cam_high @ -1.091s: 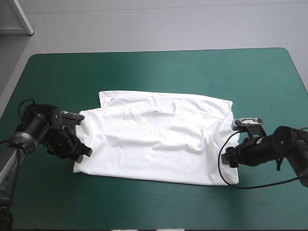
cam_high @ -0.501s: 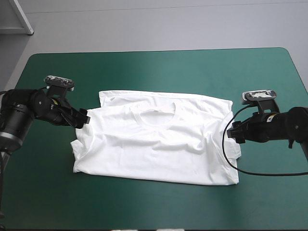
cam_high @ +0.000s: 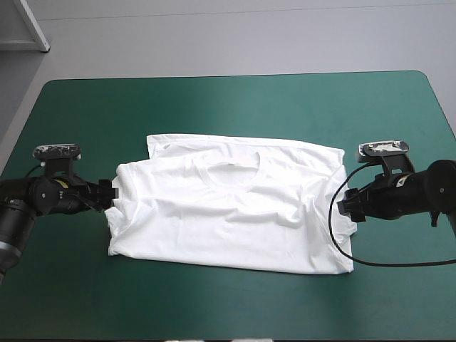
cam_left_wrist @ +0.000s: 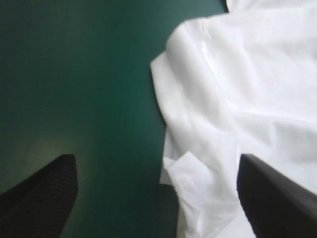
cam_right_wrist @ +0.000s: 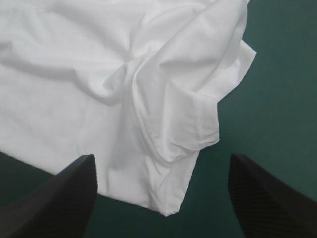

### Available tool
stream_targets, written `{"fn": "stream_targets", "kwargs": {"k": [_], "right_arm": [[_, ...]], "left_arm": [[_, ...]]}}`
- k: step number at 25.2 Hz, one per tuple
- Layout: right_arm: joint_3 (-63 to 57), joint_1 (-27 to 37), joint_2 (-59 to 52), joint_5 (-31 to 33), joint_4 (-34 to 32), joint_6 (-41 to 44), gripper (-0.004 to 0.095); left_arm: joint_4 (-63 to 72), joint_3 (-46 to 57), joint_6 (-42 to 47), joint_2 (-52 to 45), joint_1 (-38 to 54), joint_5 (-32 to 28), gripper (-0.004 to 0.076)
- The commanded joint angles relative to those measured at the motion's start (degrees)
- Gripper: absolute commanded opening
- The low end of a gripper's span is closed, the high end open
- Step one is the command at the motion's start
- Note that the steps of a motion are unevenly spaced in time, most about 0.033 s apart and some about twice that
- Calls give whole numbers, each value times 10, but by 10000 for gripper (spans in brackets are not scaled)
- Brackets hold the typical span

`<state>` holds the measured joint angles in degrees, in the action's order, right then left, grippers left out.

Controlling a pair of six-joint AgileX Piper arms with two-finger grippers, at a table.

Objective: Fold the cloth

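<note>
- The T-shirt (cam_high: 228,214) is spread flat in the middle of the teal-green cover (cam_high: 228,100), with its neck toward the far edge of the table.
- Both sleeves have been tucked in, so a wide white block is seen.
- The shirt has hardly been moved since the earlier pictures. Only its left edge looks a little more bunched.
- The left gripper (cam_high: 109,196) is held well above the middle of the shirt's left edge. Its black fingers are spread wide and nothing is gripped. The left sleeve (cam_left_wrist: 185,171) is seen between them.
- Earlier this gripper was at the near left corner, then up by the far left shoulder. Now it has been brought back between those two spots.
- The right gripper (cam_high: 345,204) is set at the shirt's right edge. Its fingers are wide apart too, and nothing is gripped. The right sleeve (cam_right_wrist: 198,119) lies just ahead of them.
- It has been shifted only a little since just before.
- It looks as if both sides are being lined up for a grab, so the next fold has not been started yet.
</note>
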<state>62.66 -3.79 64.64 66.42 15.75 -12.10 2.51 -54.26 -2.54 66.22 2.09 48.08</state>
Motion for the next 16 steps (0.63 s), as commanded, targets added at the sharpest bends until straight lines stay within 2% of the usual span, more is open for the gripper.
{"fn": "stream_targets", "kwargs": {"k": [1,10,14,16], "right_arm": [[19,0,-23,-2,8,-2,702],[19,0,-69,11,9,3,702],[19,0,-85,11,9,12,701],[19,0,-85,11,9,13,702]], "left_arm": [[107,35,-44,24,35,-91,630],[253,45,-116,139,74,-155,630],[388,45,-214,197,74,-151,630],[392,45,-217,204,74,-151,629]]}}
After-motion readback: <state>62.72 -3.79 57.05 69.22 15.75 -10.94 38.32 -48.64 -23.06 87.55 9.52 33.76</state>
